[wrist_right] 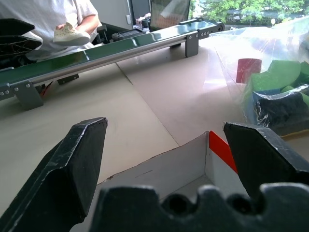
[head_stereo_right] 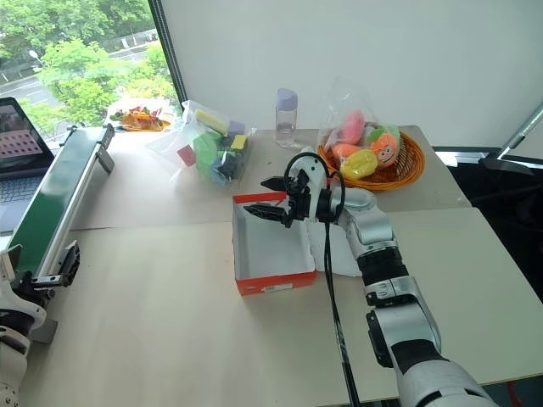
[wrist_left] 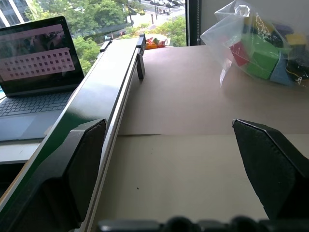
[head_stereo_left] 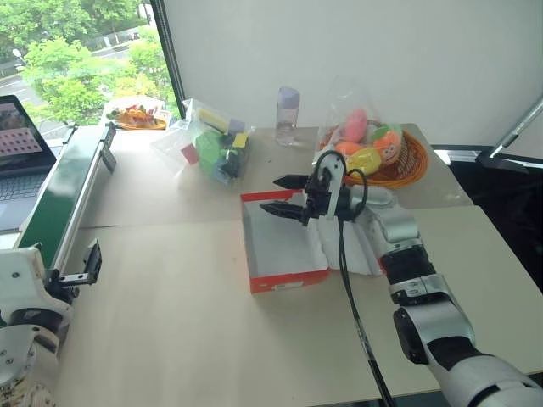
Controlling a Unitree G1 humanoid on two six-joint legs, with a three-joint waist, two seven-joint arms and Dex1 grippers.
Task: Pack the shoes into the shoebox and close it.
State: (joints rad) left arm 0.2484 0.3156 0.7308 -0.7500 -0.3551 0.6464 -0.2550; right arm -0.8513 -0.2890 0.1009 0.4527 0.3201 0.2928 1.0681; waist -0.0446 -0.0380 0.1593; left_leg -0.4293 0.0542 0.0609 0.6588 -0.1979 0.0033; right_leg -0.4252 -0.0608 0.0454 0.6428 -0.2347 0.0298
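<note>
With both claws wide and empty — right gripper (head_stereo_left: 287, 197) over the open shoebox (head_stereo_left: 284, 243), left gripper (head_stereo_left: 83, 263) well left of it (a person's hand (wrist_right: 83, 23) beyond the conveyor (head_stereo_left: 64, 194) holds one shoe (wrist_right: 70, 35)) — a hurried handover could drop it outside.

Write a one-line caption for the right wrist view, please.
Open right tool above the red-orange cardboard shoebox; a person holds a cream-white shoe beyond the green conveyor belt.

I see a white wall (head_stereo_left: 356, 51) far off and a window (head_stereo_left: 76, 51) with green trees far left.
</note>
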